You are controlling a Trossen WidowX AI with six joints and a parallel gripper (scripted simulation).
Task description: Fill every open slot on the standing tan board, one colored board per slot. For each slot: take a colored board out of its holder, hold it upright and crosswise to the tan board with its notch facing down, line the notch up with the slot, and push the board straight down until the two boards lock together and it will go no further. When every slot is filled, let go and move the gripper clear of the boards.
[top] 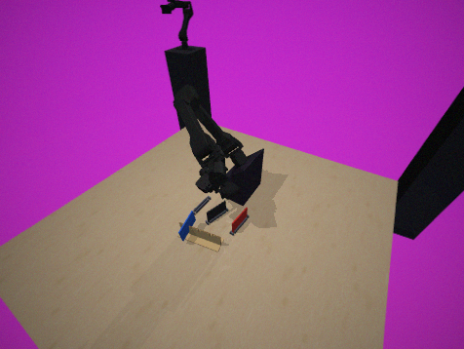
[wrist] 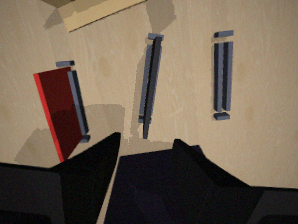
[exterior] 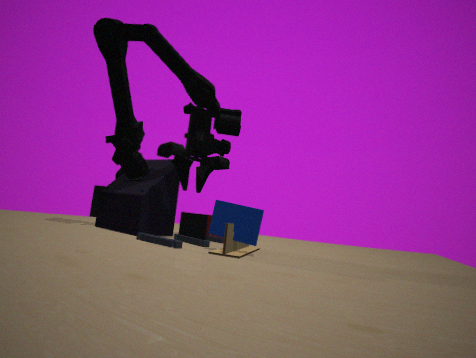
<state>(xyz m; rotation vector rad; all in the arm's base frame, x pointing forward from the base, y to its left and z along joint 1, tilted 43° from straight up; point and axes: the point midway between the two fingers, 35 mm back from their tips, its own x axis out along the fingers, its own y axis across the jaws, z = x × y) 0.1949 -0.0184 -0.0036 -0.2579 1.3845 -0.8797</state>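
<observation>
The tan board (top: pixel 204 235) (exterior: pixel 229 239) (wrist: pixel 102 13) stands on its flat foot, inward from the worktop's (top: pixel 302 292) (exterior: pixel 150 305) (wrist: pixel 255 150) long left edge in the top view; the wrist view cuts it off at the top. The blue board (top: pixel 187 225) (exterior: pixel 240 223) stands crosswise at its end nearest that edge (how deep it sits is hard to tell, since the joint is partly covered). Further notches show along the tan board's top.

Between the tan board and the base (top: pixel 255 168) (exterior: pixel 162 202) (wrist: pixel 142 175), three holders stand in a row. The one nearest the left edge (top: pixel 202 205) (exterior: pixel 159 240) (wrist: pixel 218 77) has its groove open to view; the middle one carries the black board (top: pixel 215 213) (exterior: pixel 194 225) (wrist: pixel 152 85); the one toward the right corner carries the red board (top: pixel 239 220) (exterior: pixel 209 226) (wrist: pixel 52 110), mostly hidden behind the black and blue ones in the exterior view.

The claw (top: pixel 225 191) (exterior: pixel 192 191) (wrist: pixel 147 141) hangs above the holders on the base side, fingers apart with nothing between them (from the top they blur into the dark arm). The base sits toward the worktop's far edge, partly covered by the arm.
</observation>
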